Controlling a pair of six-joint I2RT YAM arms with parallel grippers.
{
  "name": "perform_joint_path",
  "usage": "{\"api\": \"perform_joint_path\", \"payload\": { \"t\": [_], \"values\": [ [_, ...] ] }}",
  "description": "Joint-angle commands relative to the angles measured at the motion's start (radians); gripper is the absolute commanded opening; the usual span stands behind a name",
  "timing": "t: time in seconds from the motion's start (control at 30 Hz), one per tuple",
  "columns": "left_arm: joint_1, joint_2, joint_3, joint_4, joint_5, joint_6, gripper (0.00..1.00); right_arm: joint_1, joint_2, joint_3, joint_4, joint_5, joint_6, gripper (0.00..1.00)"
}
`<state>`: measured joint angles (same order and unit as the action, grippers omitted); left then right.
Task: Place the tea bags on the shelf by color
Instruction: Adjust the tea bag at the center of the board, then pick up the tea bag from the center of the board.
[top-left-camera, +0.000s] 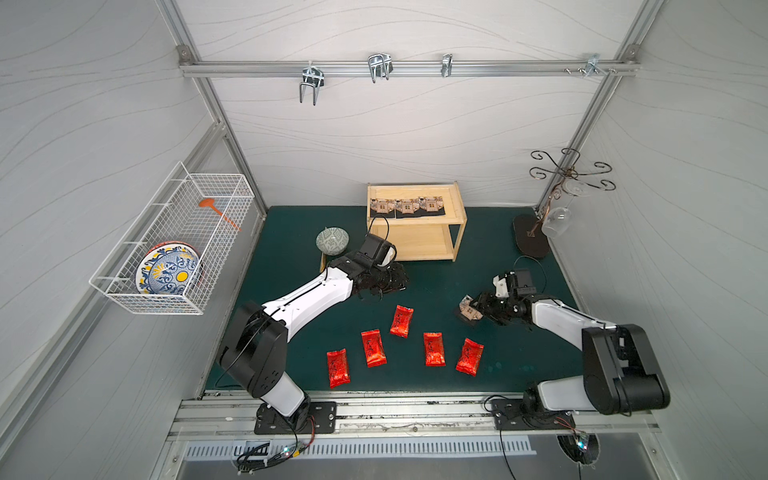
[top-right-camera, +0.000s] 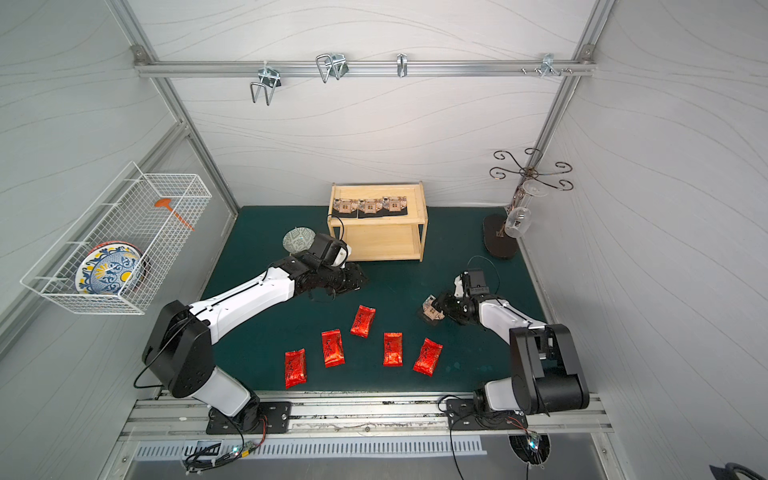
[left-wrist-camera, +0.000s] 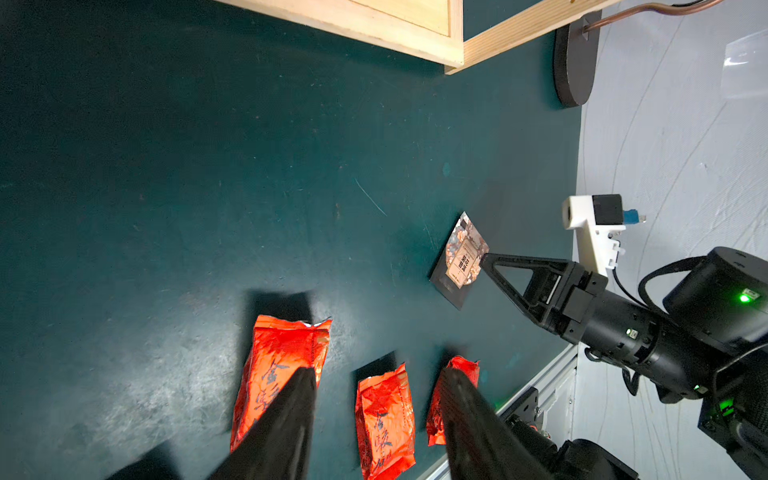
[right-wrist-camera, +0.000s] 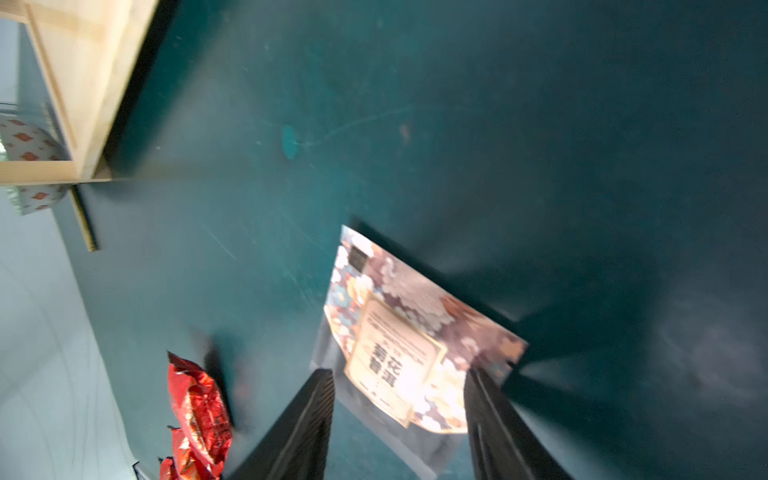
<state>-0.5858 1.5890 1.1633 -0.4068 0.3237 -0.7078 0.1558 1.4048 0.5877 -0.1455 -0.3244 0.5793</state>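
Tea bag in play: a beige-brown patterned square packet with a black edge (left-wrist-camera: 461, 258), tipped up at an angle on the dark green mat (top-left-camera: 436, 286), on the robot's right side and well apart from the shelf.
Right gripper (right-wrist-camera: 401, 374): low at that packet, with its black fingers (right-wrist-camera: 307, 419) apart on either side of it. The wrist view is blurred, so it cannot be told whether they press the packet's edges or merely flank it.
Left gripper (left-wrist-camera: 378, 374): jaws apart with nothing between them, hanging over the mat just in front of the shelf.
Shelf: a small two-tier light wooden rack (top-left-camera: 452, 199) at the back of the mat. Three matching beige-brown packets (top-left-camera: 406, 205) lie in a row on its top tier, leaving bare board at one end. Nothing shows on the lower tier.
Red stock: five glossy red foil sachets (top-left-camera: 434, 349) lie flat and scattered near the front of the mat, none on the shelf.
Deciding relation: the tipped packet sits straight ahead of the right jaws, between the fingertips, its printed face toward the wrist camera. It is nearly square, so it has no real long axis to line up with. The right arm is plainly the nearer one, and the left gripper is well apart from the packet.
Step, as judged: picking up the fourth beige-brown packet for the bare end of the top tier, which lies back and toward the robot's left.
Progress, as judged: under halfway, with three of nine placed.
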Motion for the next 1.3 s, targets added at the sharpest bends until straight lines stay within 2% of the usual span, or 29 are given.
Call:
{"api": "perform_joint_path", "payload": {
  "t": [0.0, 0.07, 0.2, 0.5, 0.6, 0.77, 0.93, 1.1, 1.27],
  "values": [
    [-0.017, 0.024, 0.045, 0.039, 0.025, 0.013, 0.5, 0.012, 0.045, 0.0, 0.07, -0.043, 0.013, 0.53],
    [-0.035, 0.038, 0.057, 0.031, 0.035, 0.028, 0.47, 0.033, 0.059, 0.002, 0.09, -0.048, 0.026, 0.53],
    [-0.085, 0.088, 0.099, 0.004, 0.047, 0.058, 0.46, 0.073, 0.091, 0.015, 0.111, -0.042, 0.033, 0.53],
    [-0.143, 0.202, 0.195, -0.018, 0.093, 0.074, 0.46, 0.084, 0.184, 0.104, 0.165, -0.123, 0.028, 0.51],
    [-0.166, 0.261, 0.258, -0.039, 0.119, 0.088, 0.44, 0.052, 0.114, 0.07, 0.257, -0.209, 0.085, 0.49],
    [-0.214, 0.39, 0.386, -0.082, 0.129, 0.119, 0.4, -0.003, -0.013, 0.018, 0.215, -0.206, 0.083, 0.48],
    [-0.233, 0.526, 0.502, -0.1, 0.166, 0.122, 0.38, -0.103, 0.0, -0.059, 0.259, -0.285, 0.111, 0.45],
    [-0.234, 0.603, 0.559, -0.107, 0.17, 0.119, 0.37, -0.125, 0.017, -0.075, 0.27, -0.308, 0.112, 0.44],
    [-0.23, 0.634, 0.558, -0.106, 0.145, 0.126, 0.37, -0.126, 0.03, -0.08, 0.275, -0.315, 0.111, 0.44]
  ]
}}
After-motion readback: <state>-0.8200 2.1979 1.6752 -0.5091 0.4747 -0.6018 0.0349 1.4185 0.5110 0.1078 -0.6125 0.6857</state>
